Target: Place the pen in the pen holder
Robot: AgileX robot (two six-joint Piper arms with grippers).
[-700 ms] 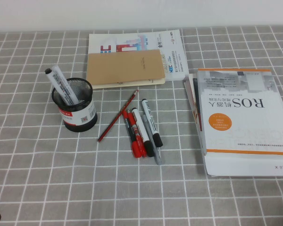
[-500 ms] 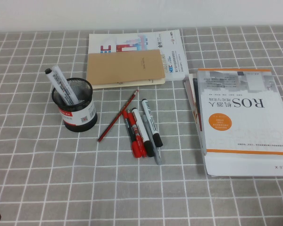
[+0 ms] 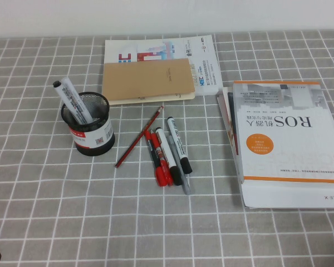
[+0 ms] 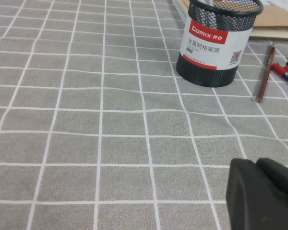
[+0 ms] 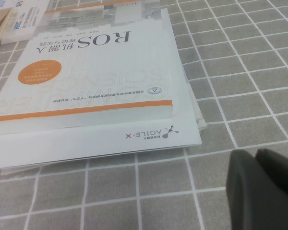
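Note:
The black wire-mesh pen holder (image 3: pixel 93 135) with a red and white label stands at the left of the table; it also shows in the left wrist view (image 4: pixel 213 48). One white-barrelled marker with a black cap (image 3: pixel 71 100) stands tilted inside it. Two more white-barrelled markers with black caps (image 3: pixel 178 143) (image 3: pixel 168 157) lie in the pile at the table's middle. My left gripper (image 4: pixel 257 165) is shut and empty, low over the cloth well short of the holder. My right gripper (image 5: pixel 256 154) is shut and empty, near the front corner of the white book.
A red marker (image 3: pixel 157 161), a red pencil (image 3: pixel 138 138) and a slim grey pen (image 3: pixel 186 183) lie with the markers. A brown notebook (image 3: pixel 147 80) lies on papers at the back. A white ROS book (image 3: pixel 284 133) lies on the right, also in the right wrist view (image 5: pixel 86 72).

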